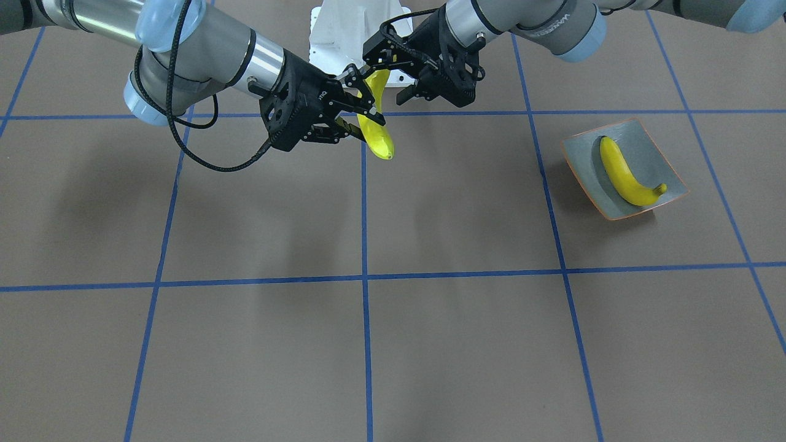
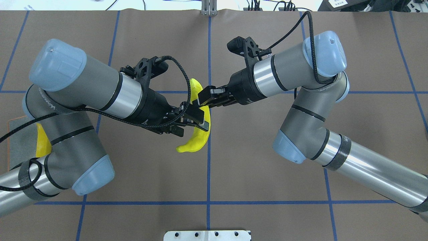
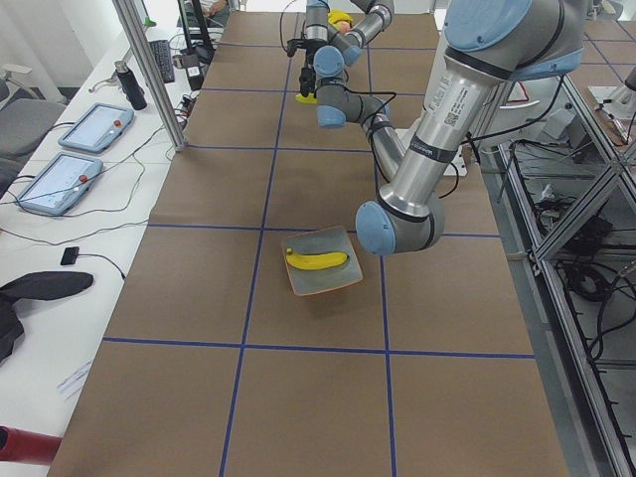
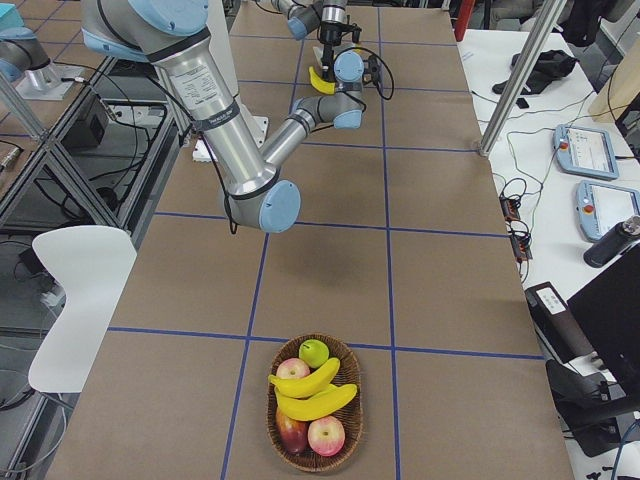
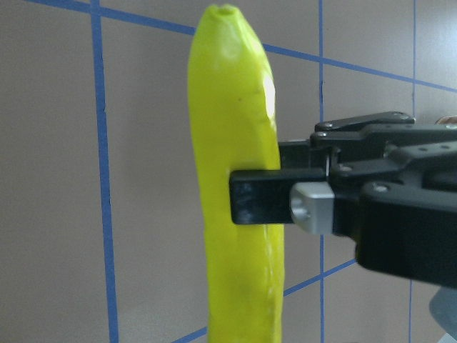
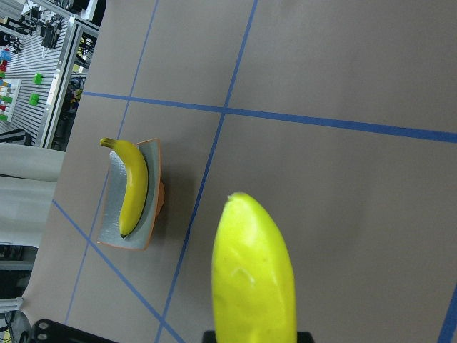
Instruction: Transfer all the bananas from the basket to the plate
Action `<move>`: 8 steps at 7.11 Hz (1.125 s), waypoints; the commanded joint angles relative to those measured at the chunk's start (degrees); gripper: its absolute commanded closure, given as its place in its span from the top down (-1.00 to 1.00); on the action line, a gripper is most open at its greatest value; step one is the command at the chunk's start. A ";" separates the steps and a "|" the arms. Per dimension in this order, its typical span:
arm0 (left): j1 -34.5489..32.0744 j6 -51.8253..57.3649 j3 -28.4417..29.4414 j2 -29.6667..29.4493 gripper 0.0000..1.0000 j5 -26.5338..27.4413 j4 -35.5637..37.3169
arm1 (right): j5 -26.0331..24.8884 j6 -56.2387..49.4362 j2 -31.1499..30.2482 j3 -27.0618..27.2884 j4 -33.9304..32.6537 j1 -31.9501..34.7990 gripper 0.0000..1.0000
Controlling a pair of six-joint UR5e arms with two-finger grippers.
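My right tool [image 1: 359, 115] clamps the banana [image 1: 376, 132]; my left tool [image 1: 390, 75], spread around it, should close firmly before right releases.

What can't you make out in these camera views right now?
Overhead view: the plate is mostly hidden under the left arm; only an edge and part of the plated banana show.
Exterior right view: the basket is small, and whatever lies under its two bananas and the other fruit is hidden.
Left wrist view: the held banana hides the far finger of the right gripper, and the bottom edge cuts off the banana's lower end.
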 commanded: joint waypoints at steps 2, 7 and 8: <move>1.24 0.01 0.09 -0.10 0.74 1.48 0.00 | -0.03 2.36 -0.18 0.00 3.50 -0.05 -1.00; 1.51 -0.17 0.09 -0.37 -1.00 1.76 0.09 | -0.03 2.64 -0.19 0.00 3.79 -0.14 -1.00; 1.51 -0.34 0.00 -0.37 -1.00 1.76 0.43 | -0.03 2.64 -0.19 0.00 3.79 -0.14 -1.00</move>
